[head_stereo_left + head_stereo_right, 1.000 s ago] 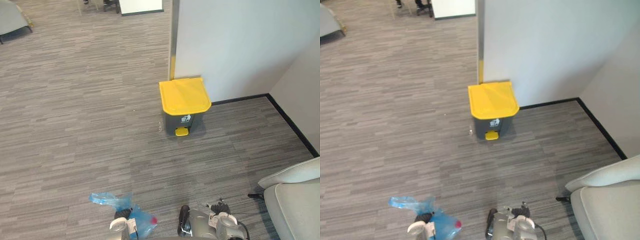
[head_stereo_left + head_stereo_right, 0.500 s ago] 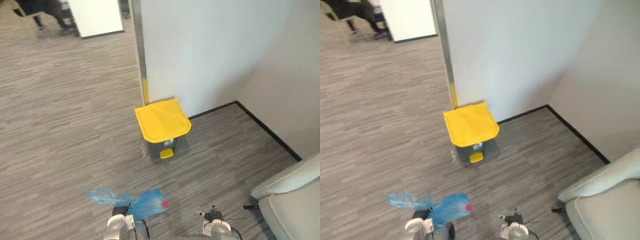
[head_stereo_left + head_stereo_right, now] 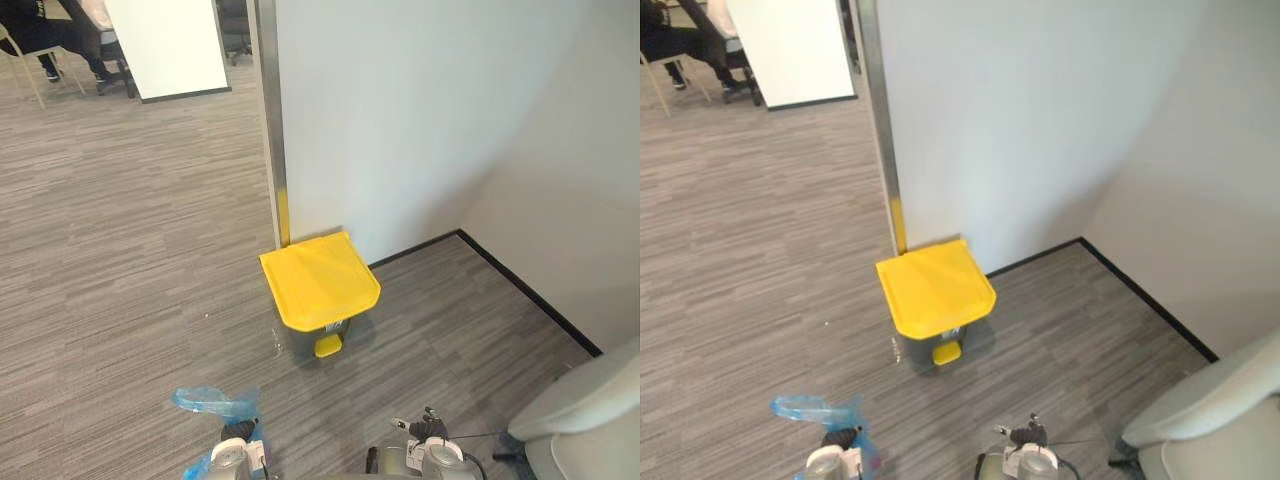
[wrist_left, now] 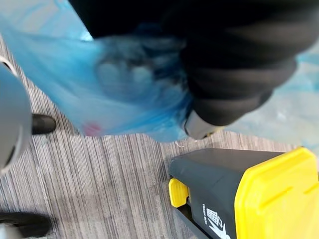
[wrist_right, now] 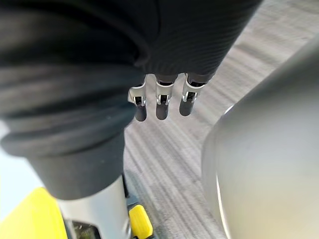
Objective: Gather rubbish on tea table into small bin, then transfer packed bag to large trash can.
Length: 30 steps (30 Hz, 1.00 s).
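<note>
**Left eye view: bag in hand, can ahead with its lid down**

You have the blue bag [image 4: 124,94] in the left hand [image 4: 234,69]. The hand is closed round the gathered neck, and the loose end of the film fans out to the far left of the hand. In the left wrist view the full part of the bag hangs just beside the dark ribbed cover. Something reddish shows through the film low down.

The right hand [image 5: 160,102] hangs at the near right with its fingers loose and nearly straight, holding nothing.

The large trash can [image 3: 322,338] stands farther off than both hands, about midway between them. It is well apart from the bag. Its yellow lid [image 3: 320,285] is shut, and the yellow pedal [image 3: 328,346] sits at the foot of its grey body, on the side facing you. The back of the can is close against the metal strip [image 3: 268,120] that edges the white wall [image 3: 430,120].

A black skirting [image 3: 530,290] runs along the wall to the right of the can. Grey striped carpet [image 3: 120,260] covers the floor all round it. A pale seat [image 3: 590,420] fills the near right corner. At the far left a person [image 3: 45,35] sits on a chair, well away from your work.
</note>
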Tool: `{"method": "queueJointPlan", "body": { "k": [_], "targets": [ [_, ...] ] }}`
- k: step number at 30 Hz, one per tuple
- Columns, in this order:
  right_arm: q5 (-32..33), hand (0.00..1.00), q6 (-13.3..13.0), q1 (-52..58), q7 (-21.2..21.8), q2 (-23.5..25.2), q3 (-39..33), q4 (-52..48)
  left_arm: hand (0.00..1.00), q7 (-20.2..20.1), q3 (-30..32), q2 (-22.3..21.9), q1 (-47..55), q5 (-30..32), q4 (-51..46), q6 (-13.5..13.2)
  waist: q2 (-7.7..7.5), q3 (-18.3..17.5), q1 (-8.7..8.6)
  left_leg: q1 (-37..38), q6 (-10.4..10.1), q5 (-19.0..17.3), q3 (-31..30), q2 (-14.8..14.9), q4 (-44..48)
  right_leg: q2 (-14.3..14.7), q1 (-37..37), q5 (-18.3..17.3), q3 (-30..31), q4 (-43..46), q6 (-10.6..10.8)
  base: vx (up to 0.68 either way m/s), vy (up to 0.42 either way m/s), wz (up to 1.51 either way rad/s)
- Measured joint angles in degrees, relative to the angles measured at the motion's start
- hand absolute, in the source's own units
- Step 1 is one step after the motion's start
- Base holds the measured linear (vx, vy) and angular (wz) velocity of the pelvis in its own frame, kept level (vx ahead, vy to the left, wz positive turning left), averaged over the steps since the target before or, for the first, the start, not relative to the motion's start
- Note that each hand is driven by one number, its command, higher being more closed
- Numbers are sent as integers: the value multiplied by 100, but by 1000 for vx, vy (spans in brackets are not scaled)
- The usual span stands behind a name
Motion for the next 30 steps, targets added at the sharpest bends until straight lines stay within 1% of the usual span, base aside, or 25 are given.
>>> {"method": "queueJointPlan", "body": {
  "k": [1, 2, 3, 5, 6, 7, 8, 9, 10, 11, 12, 13, 14, 15, 16, 17, 18, 20, 21, 22, 25, 27, 30],
  "targets": [
    [-9, 0, -2, -30, 1, -66, -60, 22, 100, -4, 35, -36, -11, 2, 60, 3, 133, 10, 8, 44, 29, -3, -141, 83, -23, 44, 106, 3, -136, -48, -15, 294, -160, 18],
    [-9, 0, 2, -78, -9, -109, -169, 59, 100, -29, 52, -89, -21, 5, 71, -10, 183, 29, 18, -6, 174, 150, -424, 77, 4, 85, 92, -191, -114, 95, -79, 344, -209, 13],
    [-7, 0, 23, -89, -2, -145, -227, 84, 100, -21, 58, -136, -48, 20, 85, -9, 191, 33, 22, 12, 75, 249, -547, 91, 19, 73, 20, -435, -164, 304, -128, 326, -214, 11],
    [-8, 0, 18, -106, -16, -167, -228, 85, 100, -20, 46, -134, -20, 20, 137, -4, 300, -12, -3, 3, 17, 292, -642, 216, 75, 120, 64, -645, -305, 405, -203, 319, -199, 20],
    [-8, 0, 12, -108, -21, -167, -228, 86, 100, -23, -6, -129, -25, 20, 138, -3, 307, -12, -41, -46, -19, 320, -726, 280, 189, 124, 173, -700, -435, 371, -235, 382, -207, 59],
    [-7, 0, 20, -99, -31, -164, -228, 132, 100, -29, -87, -121, -51, 19, 135, -2, 290, -4, -64, -148, -184, 427, -790, 390, 505, 133, 458, -720, -620, 158, -247, 316, -159, 68],
    [-6, 0, 18, -71, -37, -161, -229, 152, 100, -30, -118, -118, -79, 20, 134, -2, 279, -7, -74, -256, -265, 472, -770, 441, 808, 136, 668, -714, -723, -18, -257, 334, -145, 82],
    [-4, 0, 18, -20, -50, -159, -213, 216, 100, -27, -126, -119, -70, 22, 111, -3, 232, -35, -59, -551, -522, 624, -698, 523, 1571, 122, 1063, -702, -842, -372, -272, 235, -84, 62],
    [0, 0, 27, 17, -54, -154, -190, 231, 100, -31, -133, -96, -15, 19, 56, -5, 184, -52, -45, -772, -520, 637, -540, 630, 2074, 74, 1276, -676, -905, -604, -304, 257, -52, 50],
    [8, 0, 23, 57, -56, -144, -178, 228, 100, -27, -159, -84, 2, 13, -7, -9, 168, -71, -22, -937, -410, 457, -195, 744, 2435, 53, 1488, -632, -955, -806, -298, 147, 9, 31],
    [13, 0, 27, 52, -56, -128, -181, 230, 100, -29, -174, -77, 44, 12, -58, -9, 109, -71, -18, -1108, -351, 247, 119, 778, 2569, -15, 1636, -615, -1003, -939, -284, 212, 74, 38],
    [21, 0, 26, 47, -59, -98, -192, 231, 100, -30, -188, -72, 43, 12, -101, -8, 43, -81, -17, -1412, -246, 9, 541, 725, 2523, -171, 1785, -580, -1029, -1042, -225, 167, 101, 41],
    [46, 0, 25, 70, -58, -87, -203, 235, 100, -29, -228, -70, 37, 14, -155, -12, -8, -63, -22, -1566, -135, 0, 759, 600, 2110, -287, 1851, -544, -1045, -1068, -164, 186, 165, 35],
    [53, 0, 24, 114, -54, -105, -222, 233, 100, -30, -291, -70, 30, 17, -169, -14, 22, -100, -23, -1668, 118, 361, 938, 497, 1329, -331, 1854, -491, -1053, -1070, -74, 149, 180, 15],
    [53, 0, 25, 114, -55, -169, -247, 239, 100, -30, -339, -71, 47, 29, -142, -9, 155, -163, -1, -1763, 118, 956, 965, 431, 776, -241, 1853, -488, -981, -1089, 34, 114, 148, -2],
    [59, 0, 54, 121, -58, -151, -250, 222, 100, -21, -308, -36, 52, 28, -161, -2, 71, -177, 24, -1694, 145, 993, 984, 378, 753, -290, 1875, -500, -902, -1122, 60, 143, 173, 0],
    [58, 0, 57, 144, -55, -35, -264, 230, 100, -15, -310, 68, 52, 65, -148, -1, -26, -181, 43, -1471, 173, 1015, 982, 190, 428, -384, 1973, -408, -721, -1274, 127, 111, 172, 1],
    [54, 0, 63, 183, -37, 7, -321, 276, 100, -27, -356, 119, 85, 93, -103, -17, -108, -237, 37, -1335, 218, 1045, 993, 43, 221, -446, 2052, -385, -558, -1394, 121, 108, 173, 7],
    [52, 0, 63, 188, -38, 10, -369, 326, 100, -25, -368, 144, 87, 122, -47, -21, -158, -276, 32, -1211, 242, 1090, 997, -37, 23, -469, 2156, -317, -473, -1519, 140, 74, 115, 4],
    [52, 0, 63, 197, -38, 13, -413, 349, 100, -27, -430, 180, 85, 128, 24, -24, -174, -286, 21, -1074, 242, 1170, 1021, -81, -210, -458, 2216, -225, -382, -1616, 129, 61, 102, 1],
    [46, 0, 60, 191, -41, 14, -449, 396, 100, -22, -462, 220, 86, 131, 84, -24, -156, -276, 16, -897, 222, 1335, 1112, -143, -589, -421, 2212, -131, -260, -1717, 150, 25, 53, -15],
    [46, 0, 47, 145, -44, -24, -476, 444, 100, -22, -463, 246, 70, 131, 161, -27, -143, -268, 0, -817, 207, 1446, 1138, -153, -786, -373, 2191, -96, -202, -1745, 125, 9, 10, -11],
    [46, 0, 12, 141, -43, -148, -472, 464, 100, -22, -462, 254, 77, 185, 190, -29, -19, -194, -12, -685, 152, 1594, 1219, -117, -1047, -264, 2189, -41, -17, -1816, 116, -26, -44, -15]
  ]
}}
